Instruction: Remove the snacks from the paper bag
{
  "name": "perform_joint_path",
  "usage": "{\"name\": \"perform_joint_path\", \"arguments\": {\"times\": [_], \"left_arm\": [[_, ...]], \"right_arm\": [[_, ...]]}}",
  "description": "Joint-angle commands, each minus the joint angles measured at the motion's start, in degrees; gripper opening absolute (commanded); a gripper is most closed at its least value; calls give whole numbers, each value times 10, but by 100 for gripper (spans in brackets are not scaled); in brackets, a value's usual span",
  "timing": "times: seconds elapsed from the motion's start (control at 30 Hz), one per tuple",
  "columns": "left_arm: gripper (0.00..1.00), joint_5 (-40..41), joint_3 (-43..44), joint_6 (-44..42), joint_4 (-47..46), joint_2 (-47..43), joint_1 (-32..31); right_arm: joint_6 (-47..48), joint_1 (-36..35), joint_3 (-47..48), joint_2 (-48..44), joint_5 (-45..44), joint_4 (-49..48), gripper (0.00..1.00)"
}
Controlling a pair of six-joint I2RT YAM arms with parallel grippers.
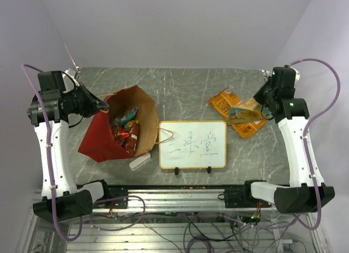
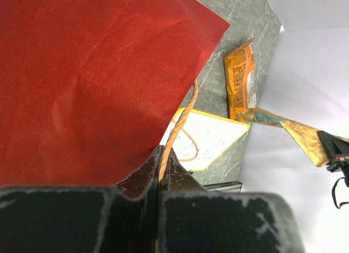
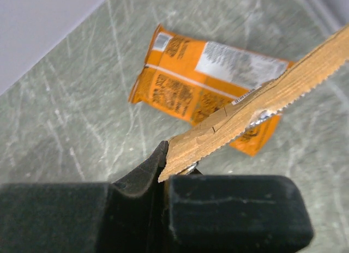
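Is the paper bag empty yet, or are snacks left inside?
Not empty. The paper bag is open at the mouth, with red and teal packets showing inside.

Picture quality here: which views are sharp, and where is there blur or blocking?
Top external: evenly lit, soft shadows, writing on the yellow-framed whiteboard visible. Left wrist: the red paper carrier bag fills most of the frame; left gripper a dark foreground mass. Right wrist: the flat orange foil packet is fairly sharp, partly hidden by the tan serrated-edged packet in the right gripper.
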State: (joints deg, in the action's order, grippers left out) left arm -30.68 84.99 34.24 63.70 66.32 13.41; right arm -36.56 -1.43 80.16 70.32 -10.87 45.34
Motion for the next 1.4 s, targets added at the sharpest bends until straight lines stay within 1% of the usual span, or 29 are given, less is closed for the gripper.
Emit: {"name": "perform_joint_path", "arguments": {"times": [0.0,0.07,0.13,0.23,0.37,0.47,0.57,0.73,0.8,0.97,1.07,1.17,1.23,1.27,1.37], "left_arm": [[7,-1,6,-17,11,-9,0],[7,3,17,-25,22,-6,1],[7,9,28,-31,33,-3,1],[7,3,28,-33,35,-5,1],[7,-5,21,-35,38,-16,1],[7,5,22,-46,42,-24,1],[7,0,22,-41,40,-27,0],[7,-3,18,-30,34,-40,0],[7,-6,14,-26,33,-46,0],[7,-4,12,-21,36,-58,1],[7,-1,23,-21,39,-58,1],[7,1,26,-22,41,-58,1],[7,0,25,-20,39,-59,1],[7,0,24,-17,36,-60,1],[7,-2,25,-14,32,-58,1]], "right_arm": [[97,5,32,-18,-103,30,0],[132,5,26,-10,-113,29,0],[151,6,15,2,-100,3,0],[142,5,5,42,-76,-39,0],[88,4,55,140,-90,-2,0],[76,0,76,199,-69,-3,0],[95,-22,94,247,-31,-25,0],[101,-54,131,315,-27,-39,0],[103,-64,154,343,-43,-33,0],[109,-74,221,435,11,13,0],[104,-85,226,452,17,12,0],[103,-93,205,469,29,-6,1],[107,-94,189,478,17,-12,1],[112,-95,180,480,1,-18,2],[128,-95,161,477,7,-37,5]]}}
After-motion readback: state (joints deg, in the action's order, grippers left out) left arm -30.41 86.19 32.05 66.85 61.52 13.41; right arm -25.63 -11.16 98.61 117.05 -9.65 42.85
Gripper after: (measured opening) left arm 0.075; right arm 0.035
